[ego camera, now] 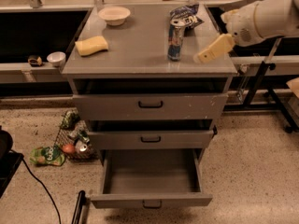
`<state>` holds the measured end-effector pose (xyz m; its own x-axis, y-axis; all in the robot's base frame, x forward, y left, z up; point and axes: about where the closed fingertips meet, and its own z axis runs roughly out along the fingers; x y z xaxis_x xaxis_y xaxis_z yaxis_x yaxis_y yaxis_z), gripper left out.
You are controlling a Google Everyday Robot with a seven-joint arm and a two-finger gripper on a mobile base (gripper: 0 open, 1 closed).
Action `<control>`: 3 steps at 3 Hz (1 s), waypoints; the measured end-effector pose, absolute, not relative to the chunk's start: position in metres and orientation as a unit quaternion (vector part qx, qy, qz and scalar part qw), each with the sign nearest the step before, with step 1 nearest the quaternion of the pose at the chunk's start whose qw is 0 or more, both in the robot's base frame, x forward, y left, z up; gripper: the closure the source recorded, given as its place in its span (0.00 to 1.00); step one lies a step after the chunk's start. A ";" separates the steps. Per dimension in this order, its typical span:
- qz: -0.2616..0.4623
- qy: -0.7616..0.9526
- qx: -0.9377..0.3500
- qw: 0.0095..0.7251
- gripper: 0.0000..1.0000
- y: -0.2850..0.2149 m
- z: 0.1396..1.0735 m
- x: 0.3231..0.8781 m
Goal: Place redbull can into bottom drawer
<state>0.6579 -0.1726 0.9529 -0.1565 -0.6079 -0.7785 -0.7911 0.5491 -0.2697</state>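
Note:
The redbull can [176,39] stands upright on the grey cabinet top [140,55], toward the front right. My gripper [211,50] hangs over the right part of the cabinet top, a short way to the right of the can and apart from it. It holds nothing that I can see. The bottom drawer [151,178] is pulled out wide and is empty inside, with its small black handle on the front. The two shallower drawers [150,107] above it are only slightly open.
A dark blue chip bag [187,14] lies just behind the can. A white bowl [114,15] and a yellow sponge [91,45] sit on the left of the top. Litter and a wire tray [70,141] lie on the floor left of the cabinet.

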 end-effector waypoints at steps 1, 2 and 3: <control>0.148 0.742 -0.440 0.483 0.00 -0.158 0.940 0.691; 0.179 0.731 -0.424 0.504 0.00 -0.148 0.932 0.714; 0.198 0.717 -0.422 0.518 0.00 -0.127 0.929 0.731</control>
<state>0.7305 -0.1273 0.9291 -0.1076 -0.4005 -0.9100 -0.8109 0.5649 -0.1527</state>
